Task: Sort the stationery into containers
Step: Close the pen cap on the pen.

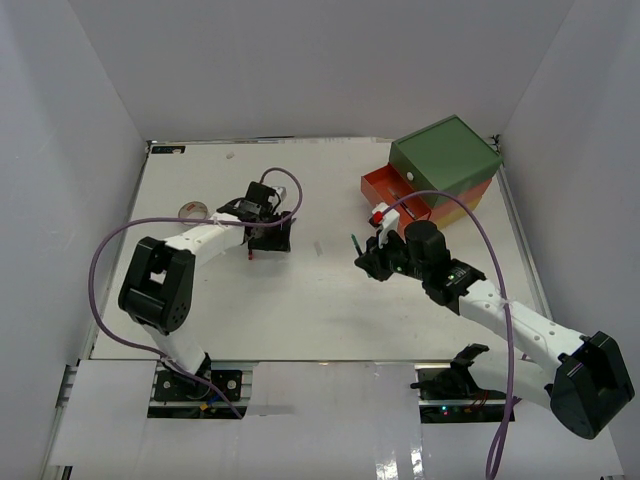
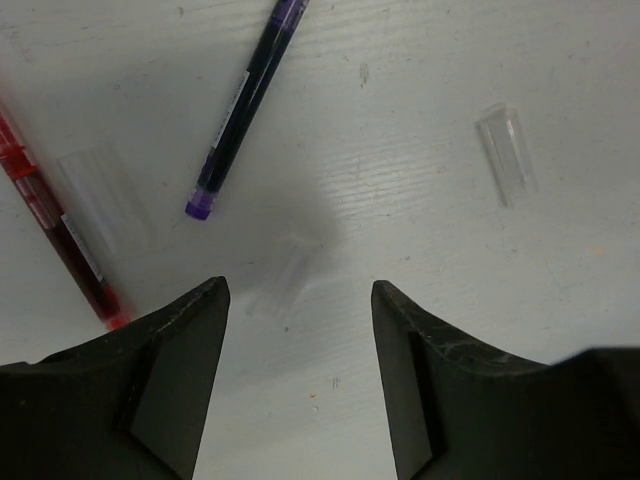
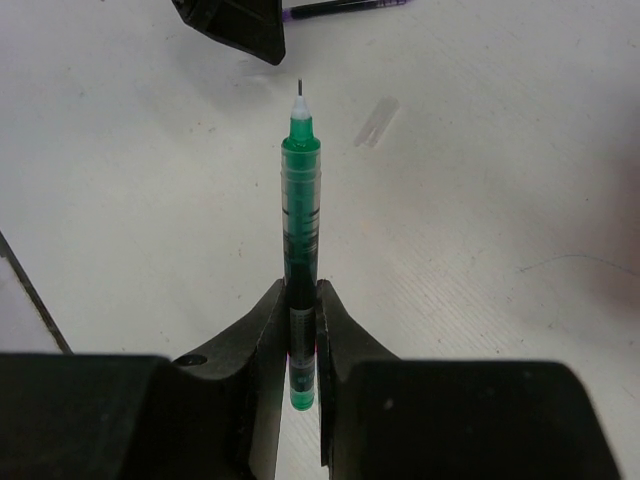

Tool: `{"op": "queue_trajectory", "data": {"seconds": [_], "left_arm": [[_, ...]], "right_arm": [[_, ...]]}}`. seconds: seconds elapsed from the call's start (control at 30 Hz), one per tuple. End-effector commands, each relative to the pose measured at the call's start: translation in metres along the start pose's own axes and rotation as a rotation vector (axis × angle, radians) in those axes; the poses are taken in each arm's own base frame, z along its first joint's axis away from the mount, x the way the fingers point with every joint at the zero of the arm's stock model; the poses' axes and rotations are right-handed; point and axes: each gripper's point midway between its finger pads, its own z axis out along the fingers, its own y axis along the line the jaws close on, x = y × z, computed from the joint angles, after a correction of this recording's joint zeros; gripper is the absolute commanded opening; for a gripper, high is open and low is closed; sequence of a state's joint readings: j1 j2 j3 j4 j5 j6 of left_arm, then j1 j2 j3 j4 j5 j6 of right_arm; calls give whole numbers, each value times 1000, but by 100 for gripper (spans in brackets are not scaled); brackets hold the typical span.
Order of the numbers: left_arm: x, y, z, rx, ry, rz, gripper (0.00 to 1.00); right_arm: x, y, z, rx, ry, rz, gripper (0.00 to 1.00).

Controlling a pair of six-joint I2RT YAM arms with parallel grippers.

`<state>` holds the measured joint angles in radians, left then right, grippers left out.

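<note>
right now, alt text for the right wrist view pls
The right gripper is shut on a green pen, its bare tip pointing away over the white table. Beyond it lie a clear cap and, at the top edge, a purple pen.

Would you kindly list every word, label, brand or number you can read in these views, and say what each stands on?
No text is legible in any view.
purple pen: white label strip with print, too small to read.
red pen: white label, too blurred to read.
green pen: dark markings on the barrel, unreadable.
drawer chest: no writing visible.
</note>
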<state>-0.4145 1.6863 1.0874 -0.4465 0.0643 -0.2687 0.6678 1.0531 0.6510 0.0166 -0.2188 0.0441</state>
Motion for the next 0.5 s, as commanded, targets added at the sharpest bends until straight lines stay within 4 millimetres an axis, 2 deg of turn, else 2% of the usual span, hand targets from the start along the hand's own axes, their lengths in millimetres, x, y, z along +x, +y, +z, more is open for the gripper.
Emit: {"op": "queue_trajectory", "data": {"seconds": [0.0, 0.17, 0.47], "left_arm": [[-9, -5, 1, -16, -4, 71, 70], [-3, -3, 14, -41, 39, 93, 66], [10, 5, 26, -112, 91, 127, 58]], "right_arm": [[-9, -2, -4, 17, -41, -25, 8], [-8, -5, -6, 33, -48, -27, 8], [-7, -5, -6, 35, -45, -25, 8]]}}
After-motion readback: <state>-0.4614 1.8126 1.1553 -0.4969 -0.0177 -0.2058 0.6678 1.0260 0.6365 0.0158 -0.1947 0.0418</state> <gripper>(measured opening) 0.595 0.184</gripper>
